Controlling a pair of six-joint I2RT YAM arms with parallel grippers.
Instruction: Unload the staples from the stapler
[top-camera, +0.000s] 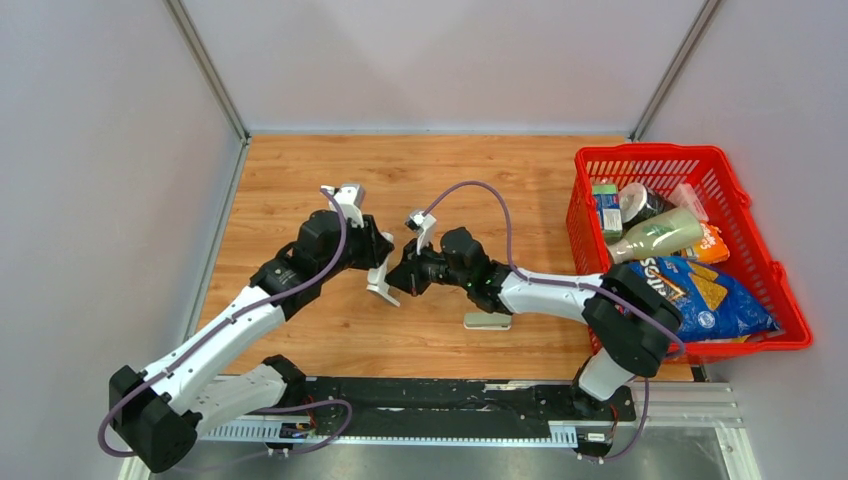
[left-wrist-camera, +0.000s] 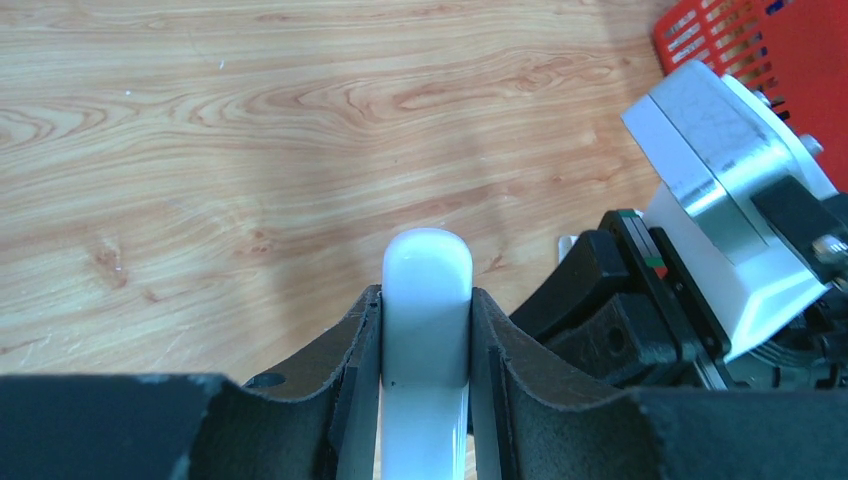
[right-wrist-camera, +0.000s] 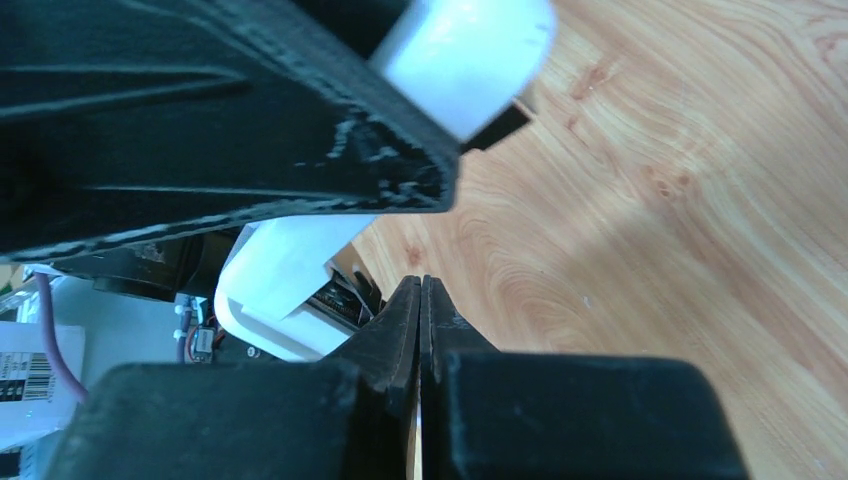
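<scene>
Between the fingers of my left pincer (left-wrist-camera: 427, 312) the white rounded plastic stapler (left-wrist-camera: 427, 265) sits clamped over the wooden table (left-wrist-camera: 200, 150), with my right pincer (right-wrist-camera: 420, 305) pressed together just beside it; no staples show, so I'd grip firmly and draw the strip straight out.

White arms (top-camera: 215, 335), black joints (top-camera: 630, 325), purple cables (top-camera: 478, 184)

Showed as a light wood-grain table (top-camera: 300, 170), shut in by grey panels (top-camera: 440, 60) on the left, far and right sides. Carried a red basket (top-camera: 650, 152) at the right side, heaped full. Bore besides a small pale oblong piece (top-camera: 487, 320), flat near the front edge, apart from the basket, toward the middle.
</scene>
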